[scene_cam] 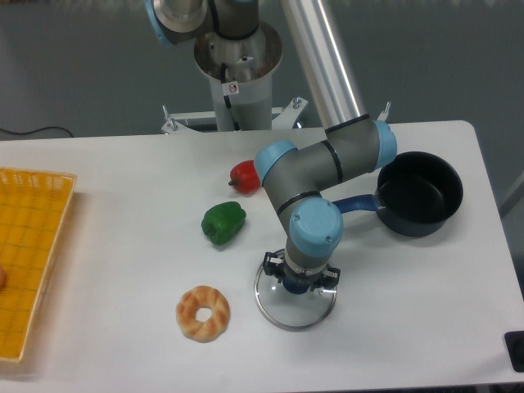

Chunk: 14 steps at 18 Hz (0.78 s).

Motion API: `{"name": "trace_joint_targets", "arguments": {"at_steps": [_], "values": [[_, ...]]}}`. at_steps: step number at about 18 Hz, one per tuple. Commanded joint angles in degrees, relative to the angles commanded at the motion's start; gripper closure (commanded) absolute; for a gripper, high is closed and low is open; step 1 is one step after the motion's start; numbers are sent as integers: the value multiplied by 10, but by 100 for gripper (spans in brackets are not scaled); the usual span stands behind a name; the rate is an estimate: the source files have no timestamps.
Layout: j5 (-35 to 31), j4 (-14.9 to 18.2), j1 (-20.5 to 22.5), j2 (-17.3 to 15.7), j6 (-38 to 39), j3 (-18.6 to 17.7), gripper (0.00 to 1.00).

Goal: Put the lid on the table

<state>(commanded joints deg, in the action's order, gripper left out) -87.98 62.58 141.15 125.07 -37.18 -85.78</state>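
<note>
Grey arm (327, 160), light-blue joint caps, silver tube links.

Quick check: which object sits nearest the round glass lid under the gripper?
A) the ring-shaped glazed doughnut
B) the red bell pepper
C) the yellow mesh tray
A: the ring-shaped glazed doughnut lies just left of the round glass lid; the other two sit farther off.

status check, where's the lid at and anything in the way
End effector down on lid knob, grip state unclear. Lid low over table, contact unclear. Bagel to its left, apart.
</note>
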Motion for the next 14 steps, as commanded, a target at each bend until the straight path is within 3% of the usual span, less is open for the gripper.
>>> {"name": "trace_joint_targets", "arguments": {"at_steps": [5,9,14], "values": [[-1,0,0,1,2,-1,48],[-3,-1,-5,4,1,-1,42],[-8,-3,-8,4,-3,-1,25]]}}
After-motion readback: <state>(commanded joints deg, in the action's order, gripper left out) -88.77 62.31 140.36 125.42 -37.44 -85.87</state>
